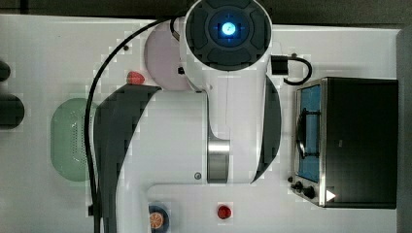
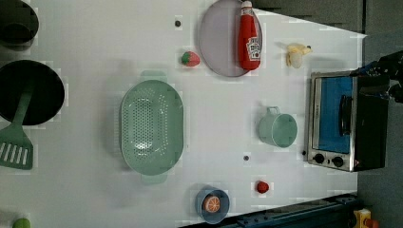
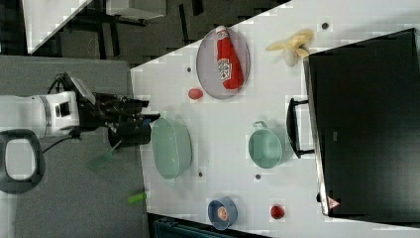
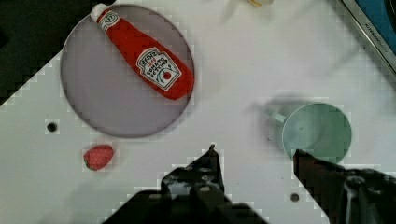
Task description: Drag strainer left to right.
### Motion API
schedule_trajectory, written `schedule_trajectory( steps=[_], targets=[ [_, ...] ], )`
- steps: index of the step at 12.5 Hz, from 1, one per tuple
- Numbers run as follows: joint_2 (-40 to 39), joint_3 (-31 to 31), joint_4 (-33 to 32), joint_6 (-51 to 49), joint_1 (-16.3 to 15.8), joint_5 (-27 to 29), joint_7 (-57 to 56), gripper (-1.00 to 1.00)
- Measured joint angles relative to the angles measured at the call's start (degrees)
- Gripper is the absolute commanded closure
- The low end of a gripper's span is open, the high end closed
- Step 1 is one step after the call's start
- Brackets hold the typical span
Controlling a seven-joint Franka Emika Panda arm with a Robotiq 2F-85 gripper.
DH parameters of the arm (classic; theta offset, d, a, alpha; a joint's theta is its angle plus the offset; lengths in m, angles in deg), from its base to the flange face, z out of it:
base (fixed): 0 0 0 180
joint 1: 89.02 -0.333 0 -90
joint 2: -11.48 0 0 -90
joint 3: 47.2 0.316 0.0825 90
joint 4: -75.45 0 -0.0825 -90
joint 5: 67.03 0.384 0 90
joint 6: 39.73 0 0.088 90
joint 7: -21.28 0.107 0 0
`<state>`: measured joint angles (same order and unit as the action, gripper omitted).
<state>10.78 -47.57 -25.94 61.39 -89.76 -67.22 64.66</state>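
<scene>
The strainer point(image 2: 152, 127) lies on the white table point(image 2: 95, 199), in the left view's left half, between the black pan point(image 2: 29, 92) w/ a green spatula point(image 2: 16, 142) and the mug point(image 2: 278, 128). It stands open side up, the rows of holes in its middle show, and nothing lies in it. In the top view most of it shows past the arm point(image 1: 165, 145), near the top view's left. In the right view the strainer point(image 3: 171, 148) is just beside the dark wrist of the arm.

The gripper point(image 4: 254, 156) is released: in the wrist view its two fingers stand apart w/ bare table between them and hold nothing. One fingertip point(image 4: 306, 161) overlaps the mug rim point(image 4: 317, 130) in this view, but contact cannot be told. The gripper is well apart from the strainer.

Other things, left view: a plate point(image 2: 225, 38) w/ a ketchup bottle point(image 2: 249, 35) lying on it, a strawberry point(image 2: 190, 58) just beside the plate, a banana point(image 2: 297, 53) near the toaster oven point(image 2: 344, 121). A blue bowl point(image 2: 212, 204) holds an orange slice, and a small red fruit point(image 2: 262, 186) lies near it. The mug stands between the strainer and the oven, handle toward the plate side.
</scene>
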Motion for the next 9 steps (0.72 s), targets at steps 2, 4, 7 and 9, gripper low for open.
schedule_trajectory(
  steps=[2, 4, 7, 9],
  targets=[
    [11.3, 0.1, -11.6, -6.3, 0.2, 0.7, 5.1, -0.81],
    [21.4, 0.1, -16.0, -8.0, 0.0, 1.0, 7.6, -1.00],
    [26.3, 2.5, -13.5, -4.3, -0.1, 1.2, 11.2, -1.00],
    [24.1, 7.0, -12.1, -0.7, 0.2, 2.1, 13.4, -1.00]
  ],
)
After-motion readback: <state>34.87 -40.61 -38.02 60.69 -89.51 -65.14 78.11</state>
